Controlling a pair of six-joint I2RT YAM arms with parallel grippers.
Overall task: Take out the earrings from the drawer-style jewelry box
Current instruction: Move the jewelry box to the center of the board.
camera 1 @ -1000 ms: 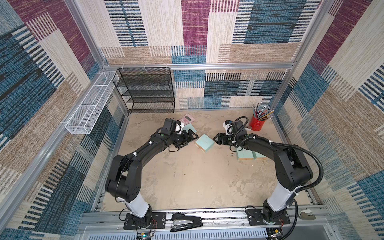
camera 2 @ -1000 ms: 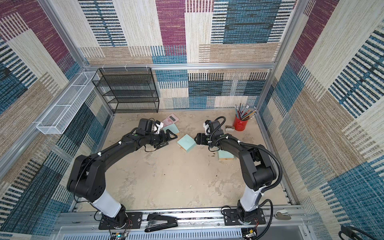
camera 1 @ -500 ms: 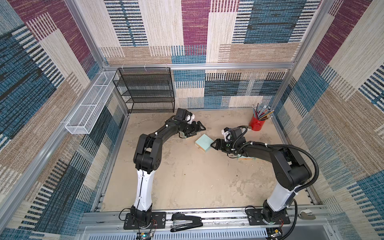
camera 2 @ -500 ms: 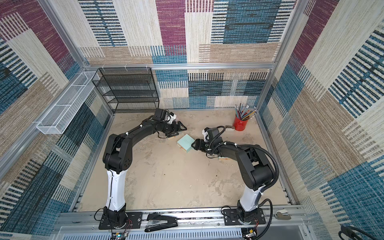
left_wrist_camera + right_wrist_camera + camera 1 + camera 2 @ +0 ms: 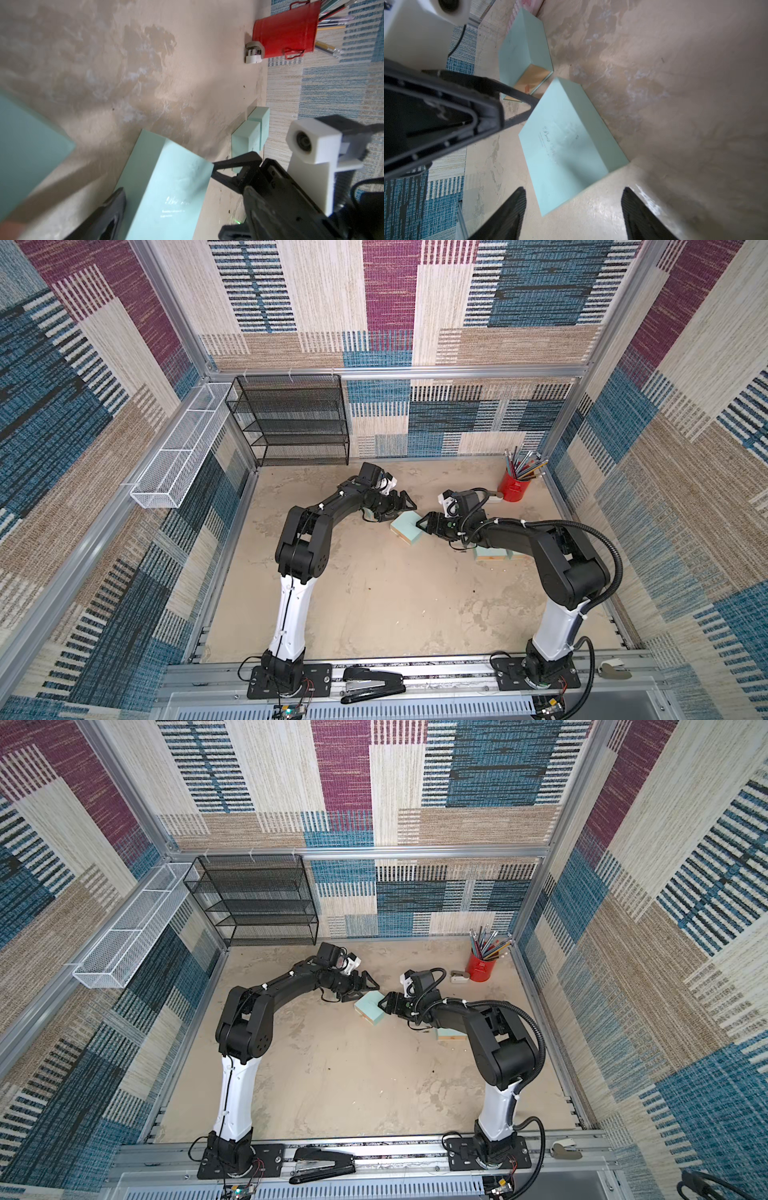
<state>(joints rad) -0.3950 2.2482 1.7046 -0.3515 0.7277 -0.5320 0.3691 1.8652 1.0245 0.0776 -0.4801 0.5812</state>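
Woven patchwork walls close in a sandy, stained floor [image 5: 395, 605]. The left gripper [image 5: 401, 509] and right gripper [image 5: 573, 188] face each other low over it, both with jaws spread wide and clamped on nothing. Between them the mint-green jewelry box [image 5: 566, 145] lies flat on the floor, one corner reaching in between the right fingers [image 5: 517, 205]. Beyond it, by the left gripper, sits another mint box [image 5: 523, 47]. Two more mint boxes [image 5: 249, 133] rest near the right arm. I can't make out the earrings anywhere.
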